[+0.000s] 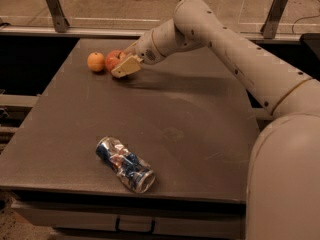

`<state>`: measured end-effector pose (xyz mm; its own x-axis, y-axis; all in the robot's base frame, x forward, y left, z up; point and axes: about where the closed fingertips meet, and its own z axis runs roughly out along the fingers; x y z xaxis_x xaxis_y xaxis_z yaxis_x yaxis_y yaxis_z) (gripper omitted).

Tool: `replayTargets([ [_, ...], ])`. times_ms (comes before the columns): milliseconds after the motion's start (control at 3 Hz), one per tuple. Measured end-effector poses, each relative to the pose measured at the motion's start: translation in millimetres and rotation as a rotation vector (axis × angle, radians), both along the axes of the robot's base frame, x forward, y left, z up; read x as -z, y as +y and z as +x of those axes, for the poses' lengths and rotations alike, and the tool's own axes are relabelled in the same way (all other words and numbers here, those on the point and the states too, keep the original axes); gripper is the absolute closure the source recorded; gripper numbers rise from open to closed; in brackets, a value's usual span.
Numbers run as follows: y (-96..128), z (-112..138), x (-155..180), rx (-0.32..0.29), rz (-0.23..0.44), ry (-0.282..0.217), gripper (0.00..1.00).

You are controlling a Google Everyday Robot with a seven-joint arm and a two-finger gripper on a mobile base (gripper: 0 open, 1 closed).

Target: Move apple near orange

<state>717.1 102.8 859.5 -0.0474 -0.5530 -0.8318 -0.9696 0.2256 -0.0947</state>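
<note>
Item: apple [113, 59], being released from the end effector [118, 67]; it sat low at the tabletop [190, 114], just beside the orange [95, 61]. Handling advice, as judged: set down gently, release slowly, and withdraw away from the orange, lest either fruit roll.

Dim, warm light in here. Big dark grey table [210, 134] fills most of the frame, drawer handle [135, 226] at the bottom edge. Pale floor [110, 1] up top, with a metal rail [75, 31] and two slanted struts [54, 6].
</note>
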Motion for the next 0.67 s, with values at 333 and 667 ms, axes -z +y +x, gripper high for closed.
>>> replayTargets([
  [333, 2.9, 3.7, 5.3, 0.006, -0.002, 0.012, 0.12],
  [667, 3.9, 4.9, 8.4, 0.006, -0.001, 0.019, 0.0],
])
